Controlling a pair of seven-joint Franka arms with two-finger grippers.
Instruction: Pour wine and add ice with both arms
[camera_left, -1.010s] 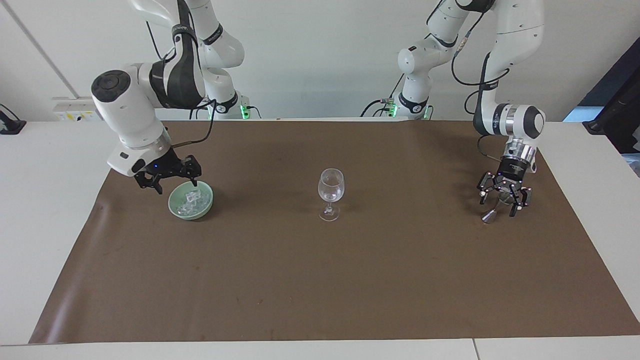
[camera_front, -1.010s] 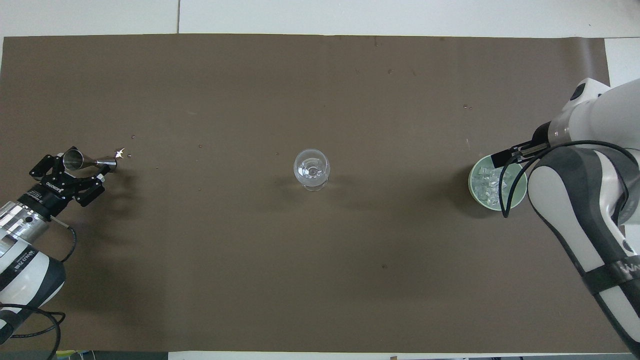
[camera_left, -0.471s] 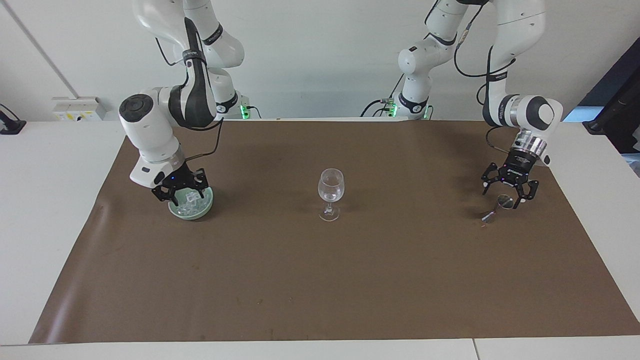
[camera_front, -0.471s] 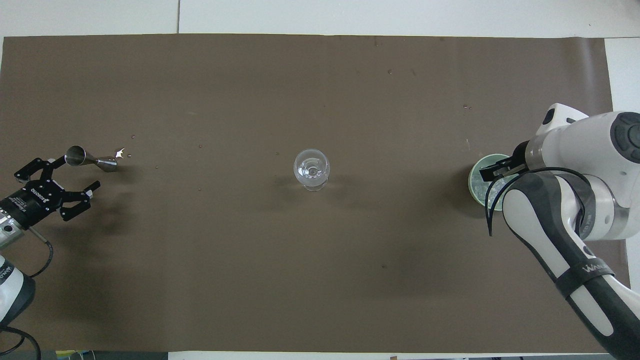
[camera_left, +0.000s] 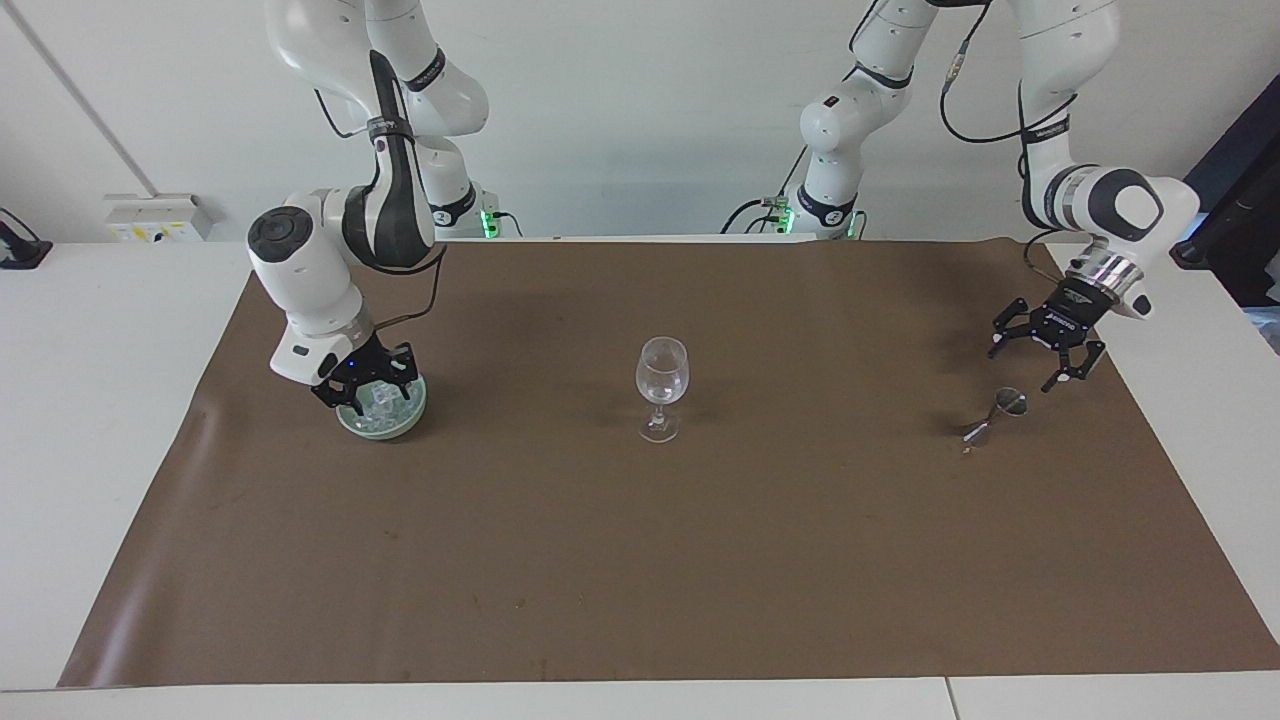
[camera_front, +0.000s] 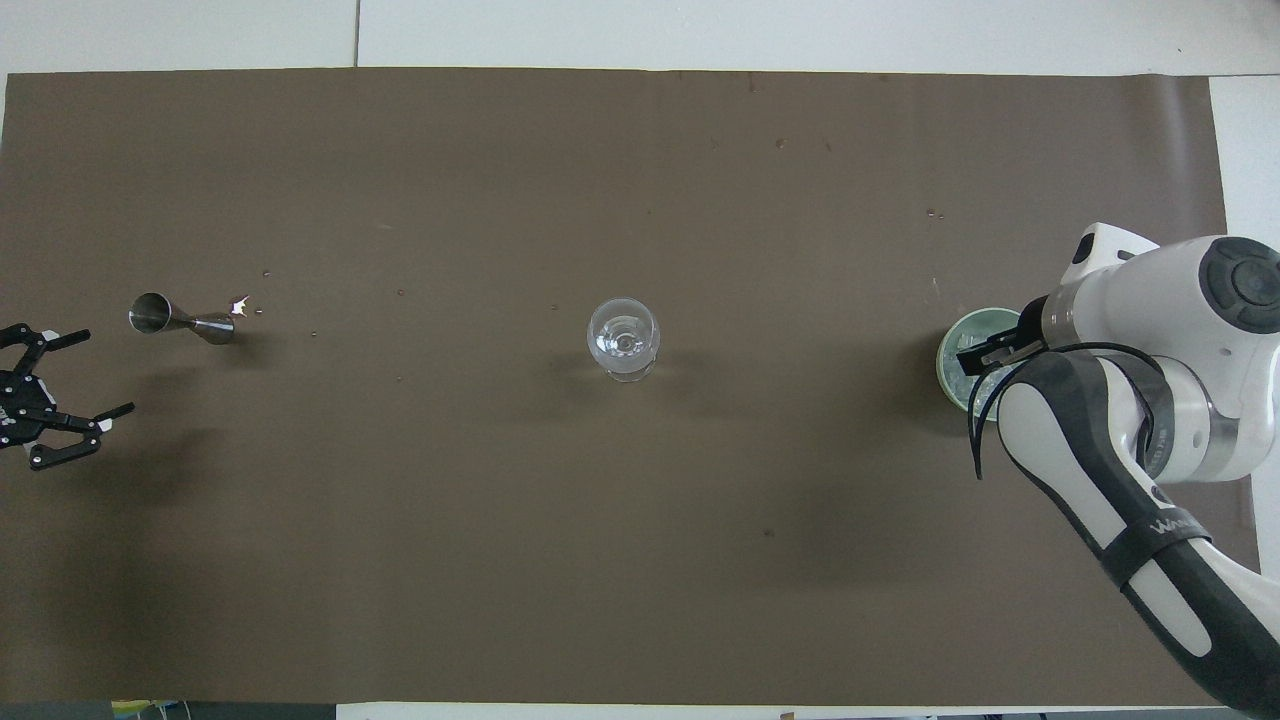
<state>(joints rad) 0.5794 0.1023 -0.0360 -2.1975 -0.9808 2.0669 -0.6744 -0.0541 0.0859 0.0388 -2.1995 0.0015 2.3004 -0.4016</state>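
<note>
Over the ice (camera_left: 378, 401), right gripper (camera_left: 365, 390) jaws unclear; left gripper (camera_left: 1046, 345) jaws apart, no writing legible.

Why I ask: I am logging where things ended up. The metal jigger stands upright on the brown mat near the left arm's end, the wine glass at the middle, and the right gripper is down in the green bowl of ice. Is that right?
Yes: the metal jigger stands upright on the brown mat, as the facing view shows. The rest holds: the wine glass is at the middle, and the right gripper is down in the green bowl of ice.
</note>
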